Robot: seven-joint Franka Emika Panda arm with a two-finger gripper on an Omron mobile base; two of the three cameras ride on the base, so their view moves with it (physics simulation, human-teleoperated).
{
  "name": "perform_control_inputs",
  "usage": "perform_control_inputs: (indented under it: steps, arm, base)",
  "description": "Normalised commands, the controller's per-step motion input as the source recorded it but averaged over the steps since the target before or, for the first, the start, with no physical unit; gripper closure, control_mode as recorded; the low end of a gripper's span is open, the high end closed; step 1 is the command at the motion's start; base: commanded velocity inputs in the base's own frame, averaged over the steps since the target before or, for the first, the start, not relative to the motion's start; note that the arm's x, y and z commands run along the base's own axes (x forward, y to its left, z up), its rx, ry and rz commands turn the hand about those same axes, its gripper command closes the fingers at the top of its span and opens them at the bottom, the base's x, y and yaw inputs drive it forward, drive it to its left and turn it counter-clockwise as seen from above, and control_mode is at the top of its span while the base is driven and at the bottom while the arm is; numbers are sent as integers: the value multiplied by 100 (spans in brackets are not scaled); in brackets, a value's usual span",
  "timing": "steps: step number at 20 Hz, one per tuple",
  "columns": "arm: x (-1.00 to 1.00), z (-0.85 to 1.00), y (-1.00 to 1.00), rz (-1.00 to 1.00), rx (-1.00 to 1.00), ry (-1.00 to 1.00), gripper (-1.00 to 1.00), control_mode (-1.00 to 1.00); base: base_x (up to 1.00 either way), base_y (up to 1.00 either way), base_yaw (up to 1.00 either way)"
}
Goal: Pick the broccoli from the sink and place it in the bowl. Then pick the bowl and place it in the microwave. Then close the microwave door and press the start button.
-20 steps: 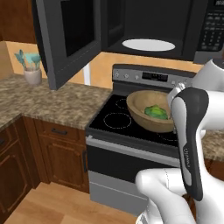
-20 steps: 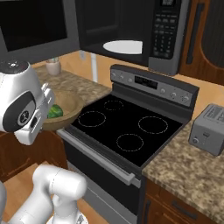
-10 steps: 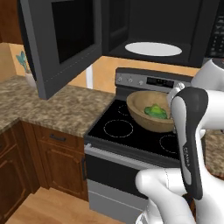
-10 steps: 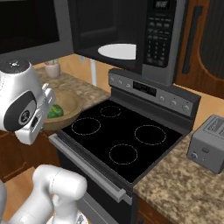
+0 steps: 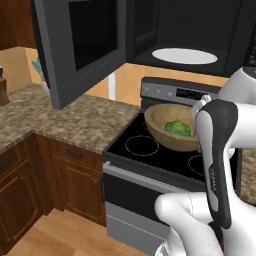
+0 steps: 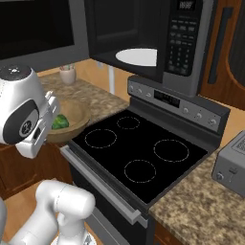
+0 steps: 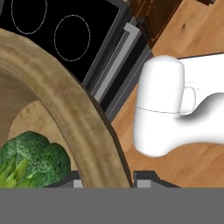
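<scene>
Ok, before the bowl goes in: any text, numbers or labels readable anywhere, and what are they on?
No text can be read in any view.
Microwave keypad: rows of pale marks on the buttons and a small display at the top, too small and blurred to read.
Stove control panel: a dark display strip with faint marks between the knobs, unreadable.
Toaster: no visible lettering.
Bowl and broccoli: no labels.

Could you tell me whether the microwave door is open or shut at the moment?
Open. The microwave door is swung out to the left, baring the dark inside of the microwave and its white turntable plate.
</scene>
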Motion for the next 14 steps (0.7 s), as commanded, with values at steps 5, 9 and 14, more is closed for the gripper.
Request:
perform_control_inputs:
  steps: [5, 9, 14]
  arm:
    - [17, 12, 0, -11, 0, -3, 100, -100]
    - [4, 61, -1, -16, 0, -23, 100, -100]
    - [0, 65, 0, -13, 0, -38, 100, -100]
  base:
    - [8, 0, 0]
    - [0, 0, 0]
    - [0, 0, 0]
